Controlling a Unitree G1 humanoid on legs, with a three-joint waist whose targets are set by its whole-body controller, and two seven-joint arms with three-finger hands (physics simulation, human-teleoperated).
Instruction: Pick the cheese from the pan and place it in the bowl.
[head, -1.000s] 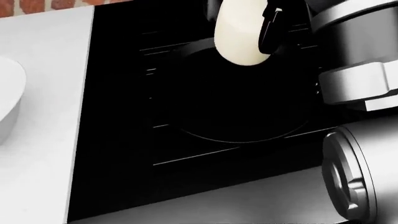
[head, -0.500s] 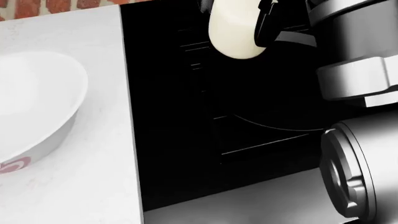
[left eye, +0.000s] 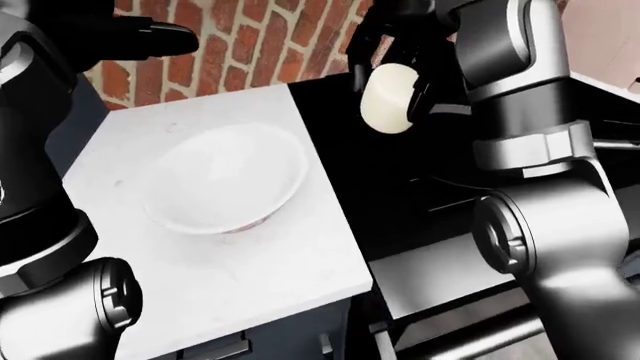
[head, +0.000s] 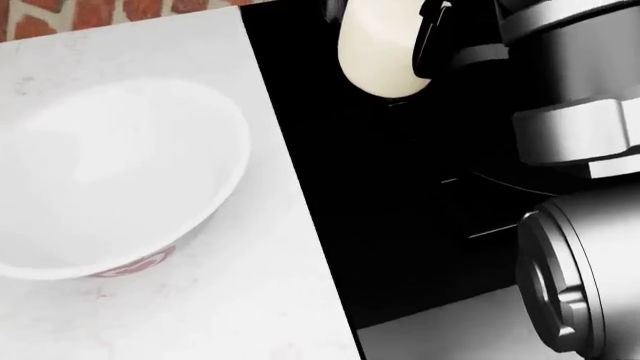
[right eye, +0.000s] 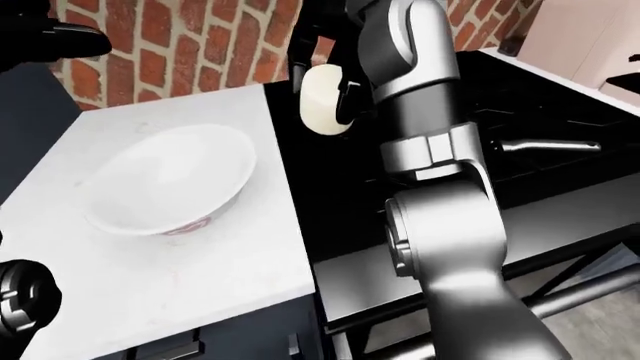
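Observation:
My right hand (left eye: 392, 71) is shut on the cheese (left eye: 388, 99), a pale cream rounded piece, and holds it in the air above the black stove (left eye: 400, 180), just right of the counter's edge. The cheese also shows at the top of the head view (head: 378, 49). The white bowl (left eye: 225, 176) with a red mark on its side stands on the white counter (left eye: 200, 285), left of and below the cheese. The pan's handle (right eye: 548, 145) shows at the right of the right-eye view; the pan itself is hidden behind my right arm. My left hand (left eye: 150, 39) hangs above the counter's upper left.
A red brick wall (left eye: 260, 45) runs along the top behind counter and stove. My right forearm (head: 575, 150) fills the right side of the head view. Dark cabinet fronts (right eye: 240, 337) sit below the counter.
The whole picture has shifted right, so the camera has turned left: the bowl has come mostly into the head view. The cheese stays in my right hand, nearer the counter's edge.

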